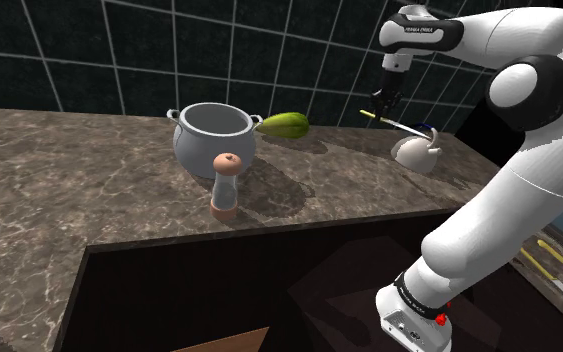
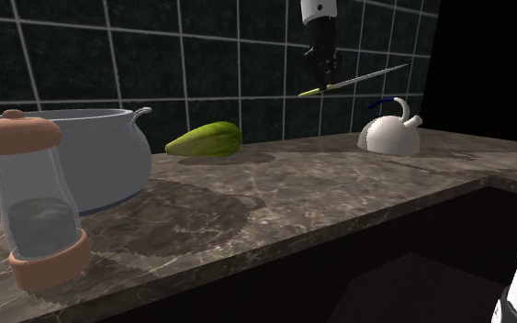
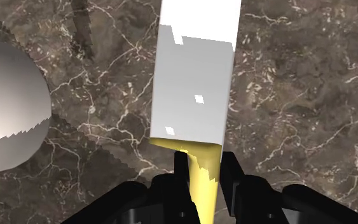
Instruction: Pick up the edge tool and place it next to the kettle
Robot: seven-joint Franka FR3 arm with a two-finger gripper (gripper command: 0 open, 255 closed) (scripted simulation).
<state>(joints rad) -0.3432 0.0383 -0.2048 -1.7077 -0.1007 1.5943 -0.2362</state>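
Observation:
A knife [image 2: 357, 80] with a yellow handle and a long pale blade hangs in the air above the counter, tilted. My black gripper [image 2: 323, 66] is shut on its handle, with the blade [image 3: 196, 70] reaching out past the fingers [image 3: 181, 168]. In the shoulder view the gripper [image 1: 380, 112] with the knife [image 1: 394, 123] sits just above and beside the white kettle [image 1: 415, 150]. That kettle [image 2: 392, 134], with a dark blue handle, stands on the marble counter [image 2: 339, 183]; part of its round body [image 3: 9, 105] appears beside the blade in the wrist view.
A grey pot [image 1: 214, 137] with two handles stands mid-counter, a green vegetable [image 1: 283, 125] behind it by the tiled wall. A glass grinder with a tan top [image 1: 226, 187] stands in front of the pot. More cutlery [image 1: 559, 272] lies at the shoulder view's lower right.

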